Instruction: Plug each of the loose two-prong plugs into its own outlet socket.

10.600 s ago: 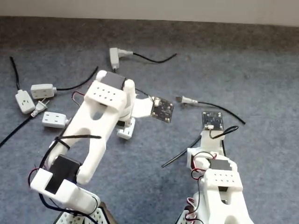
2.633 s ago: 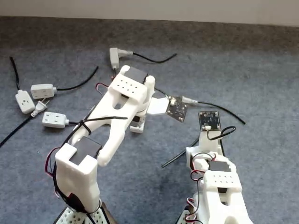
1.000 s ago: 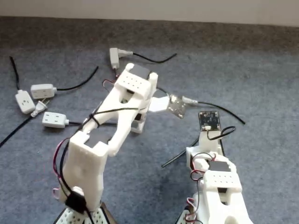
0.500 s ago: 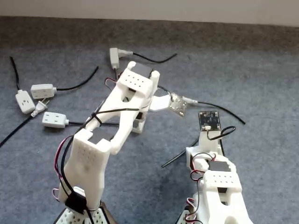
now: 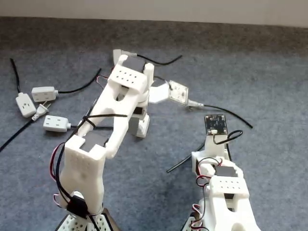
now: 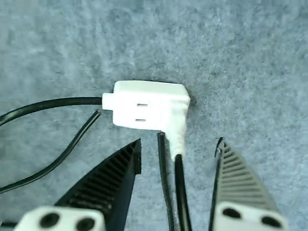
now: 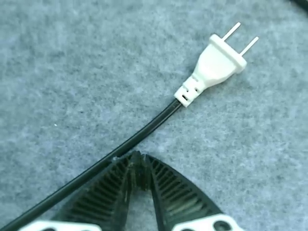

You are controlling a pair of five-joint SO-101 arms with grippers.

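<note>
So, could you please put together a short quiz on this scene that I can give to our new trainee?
1. True or false: the left gripper is shut on the outlet socket.
2. What lies on the carpet ahead of the right gripper?
A. a two-prong plug on a black cord
B. an outlet socket
C. a screwdriver
3. Fill in: in the left wrist view, the socket's face shows ___ slots.

Key
1. False. Its fingers are open and short of the socket, with black cords between them.
2. A
3. two
</note>
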